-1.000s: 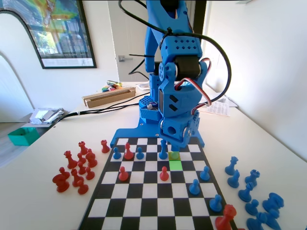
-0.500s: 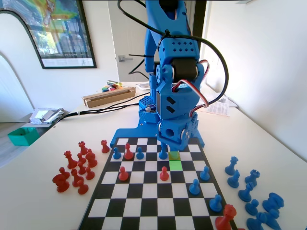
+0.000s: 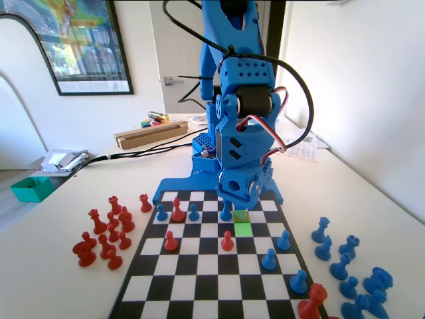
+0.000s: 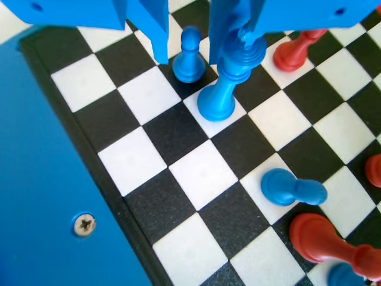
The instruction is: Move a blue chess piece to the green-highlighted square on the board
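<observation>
1. While low over the board's (image 3: 199, 267) far rows, jaws stand open astride the pawn (image 4: 189, 53), gaps both sides.
2. Wrist view: pawn just left of tall blue piece (image 4: 229, 80).
3. Fixed view: green square (image 3: 243, 229) lies directly nearer than pawn.

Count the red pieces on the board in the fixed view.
4 red pieces: one near the far end, two slightly nearer, one at the near right corner. The arm could hide more.

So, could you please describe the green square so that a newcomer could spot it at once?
In the fixed view, look at the board's far end, below the blue arm. The green square lies just nearer than a duller olive square; it alone is bright lime.
</observation>
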`<action>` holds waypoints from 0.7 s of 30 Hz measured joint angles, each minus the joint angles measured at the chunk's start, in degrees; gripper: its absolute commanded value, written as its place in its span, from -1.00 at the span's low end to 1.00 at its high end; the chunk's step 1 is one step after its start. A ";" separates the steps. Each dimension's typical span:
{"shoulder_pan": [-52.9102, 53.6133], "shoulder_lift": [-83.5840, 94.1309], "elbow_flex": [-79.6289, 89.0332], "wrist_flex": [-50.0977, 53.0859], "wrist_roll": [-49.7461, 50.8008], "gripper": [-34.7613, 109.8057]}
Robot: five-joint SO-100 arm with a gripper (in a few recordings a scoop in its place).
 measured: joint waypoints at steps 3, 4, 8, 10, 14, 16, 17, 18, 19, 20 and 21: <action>0.00 0.00 0.00 0.18 0.00 -0.47; 0.00 0.00 0.00 -0.26 0.00 -0.49; 0.00 0.00 0.00 -0.70 0.00 -0.51; 0.00 0.00 0.00 -0.62 0.00 -0.51; 0.09 0.00 0.00 -0.62 0.00 -0.51; 0.09 0.00 0.00 -0.62 0.00 -0.51; 0.09 0.00 0.00 -0.62 0.18 -0.51; 0.09 0.00 0.00 -0.62 0.35 -0.51; 0.09 0.00 0.00 -0.18 0.53 -0.51; 0.09 0.00 -0.35 0.53 0.53 -0.51; 0.18 0.00 -0.88 1.32 0.79 -0.51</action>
